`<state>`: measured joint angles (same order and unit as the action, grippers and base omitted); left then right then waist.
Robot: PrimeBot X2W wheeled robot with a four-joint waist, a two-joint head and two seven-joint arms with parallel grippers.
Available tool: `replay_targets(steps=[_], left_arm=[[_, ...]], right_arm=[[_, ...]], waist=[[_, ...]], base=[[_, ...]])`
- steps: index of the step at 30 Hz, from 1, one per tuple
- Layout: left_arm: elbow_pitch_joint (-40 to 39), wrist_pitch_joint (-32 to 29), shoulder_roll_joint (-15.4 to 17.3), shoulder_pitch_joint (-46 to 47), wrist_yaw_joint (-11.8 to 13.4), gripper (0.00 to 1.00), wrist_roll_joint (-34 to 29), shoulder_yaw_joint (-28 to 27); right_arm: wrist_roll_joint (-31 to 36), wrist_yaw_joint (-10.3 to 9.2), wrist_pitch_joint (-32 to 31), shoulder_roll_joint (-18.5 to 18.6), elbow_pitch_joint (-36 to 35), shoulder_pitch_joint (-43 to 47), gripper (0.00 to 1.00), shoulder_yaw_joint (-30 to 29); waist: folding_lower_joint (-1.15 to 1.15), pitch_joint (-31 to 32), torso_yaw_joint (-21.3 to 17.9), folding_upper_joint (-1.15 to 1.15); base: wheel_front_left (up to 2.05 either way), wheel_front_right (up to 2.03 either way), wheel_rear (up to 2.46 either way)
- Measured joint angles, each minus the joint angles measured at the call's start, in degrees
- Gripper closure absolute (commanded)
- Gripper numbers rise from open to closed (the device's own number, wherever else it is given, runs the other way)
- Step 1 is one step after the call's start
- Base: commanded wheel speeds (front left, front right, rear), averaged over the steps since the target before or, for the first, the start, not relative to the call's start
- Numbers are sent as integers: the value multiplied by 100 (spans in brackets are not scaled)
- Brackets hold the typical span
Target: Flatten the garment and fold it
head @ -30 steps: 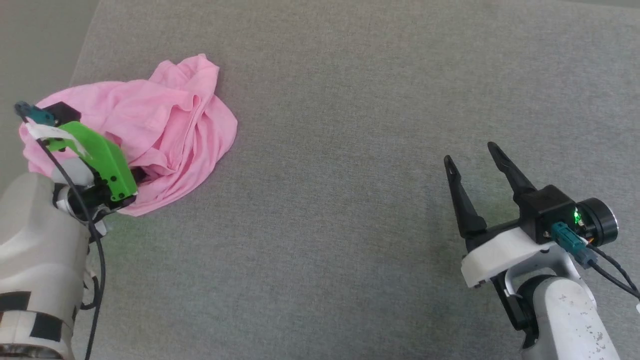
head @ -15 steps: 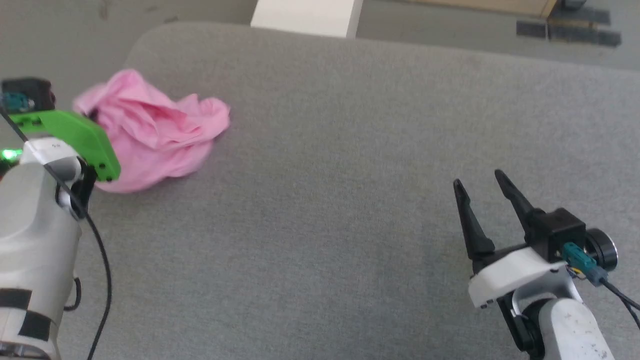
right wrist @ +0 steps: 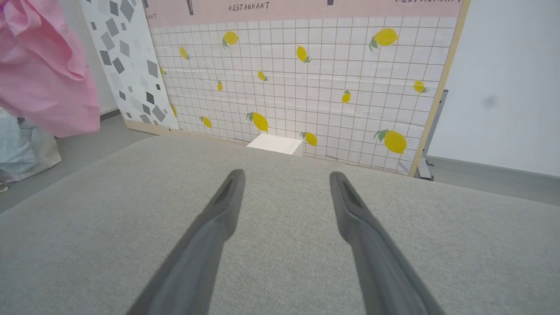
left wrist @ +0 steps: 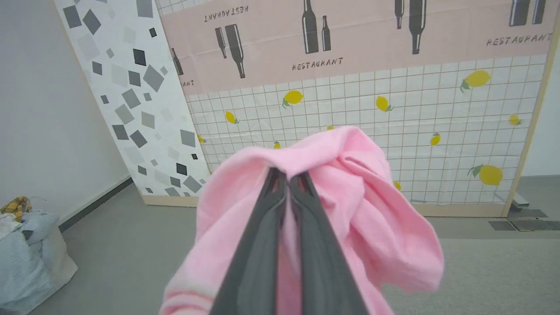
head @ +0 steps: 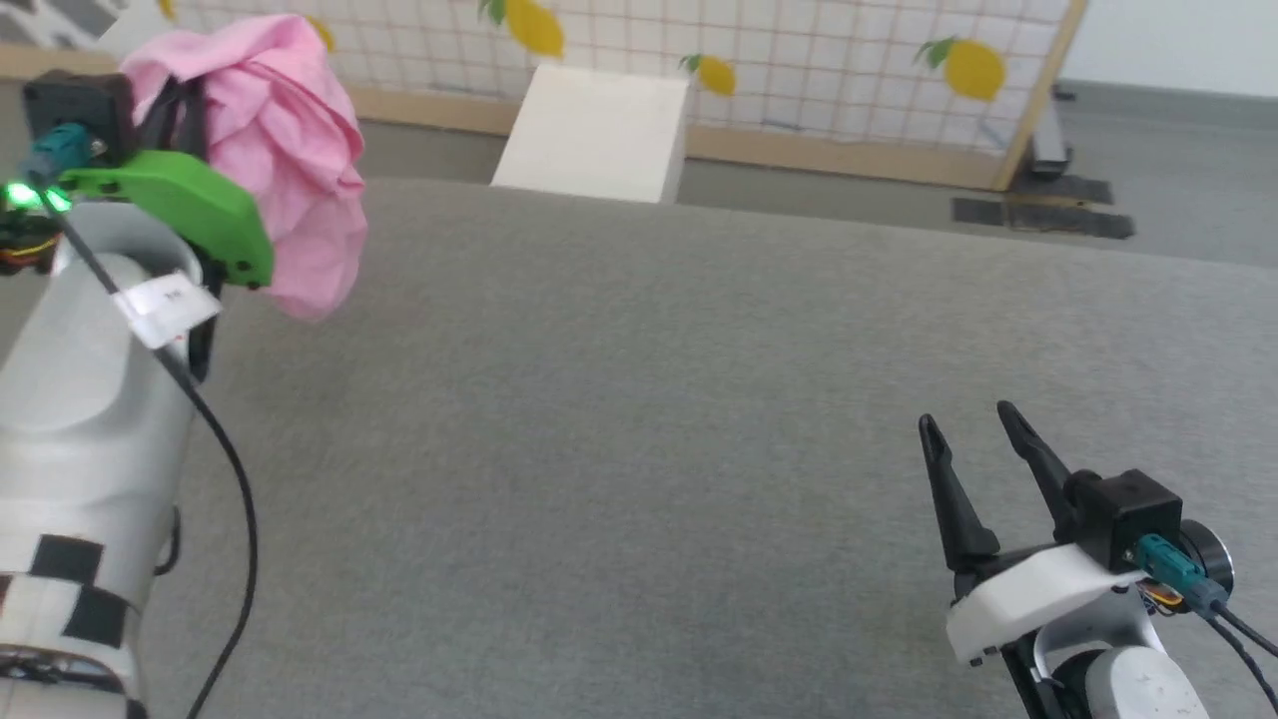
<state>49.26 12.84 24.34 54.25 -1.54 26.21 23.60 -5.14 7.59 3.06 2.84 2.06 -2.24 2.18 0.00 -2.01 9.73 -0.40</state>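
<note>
The light-pink garment (head: 290, 150) hangs bunched in the air over the far left of the grey surface, lifted clear of it. My left gripper (left wrist: 288, 175) is shut on a fold of the garment (left wrist: 376, 210), which drapes over and around both fingers. In the head view the left gripper (head: 190, 100) is half buried in the cloth behind its green mount. The garment (right wrist: 41, 70) also shows at the upper left of the right wrist view. My right gripper (head: 966, 424) stands open and empty well above the surface at the lower right, as its wrist view confirms (right wrist: 284, 177).
A wide grey cloth-covered surface (head: 639, 419) lies before me. Behind it stand a white box (head: 594, 135) and a lemon-patterned tiled screen (right wrist: 302, 74). A bag of pale clothes (left wrist: 26, 258) sits on the floor at the left.
My left gripper closed on the garment and lifted it off the surface into the air. The head camera tilted up, bringing the back screen into view. The right gripper stayed open.
</note>
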Motion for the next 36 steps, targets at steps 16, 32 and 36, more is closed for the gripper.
replay_targets(steps=[16,32,36], left_arm=[[-416,147,-1244,-936,-148,100,135,427],[-600,-13,-1992,-3339,-147,0,203,1415],[-995,94,-2018,-3409,-45,0,118,1483]], right_arm=[[1,0,-31,4,-11,289,0,-300],[-160,-1,-103,9,-91,525,0,-392],[-155,-1,-104,8,-87,520,0,-389]], waist=[[0,326,-1611,0],[0,140,-2352,0],[0,120,-2178,0]], base=[[0,0,0],[0,0,0],[0,0,0]])
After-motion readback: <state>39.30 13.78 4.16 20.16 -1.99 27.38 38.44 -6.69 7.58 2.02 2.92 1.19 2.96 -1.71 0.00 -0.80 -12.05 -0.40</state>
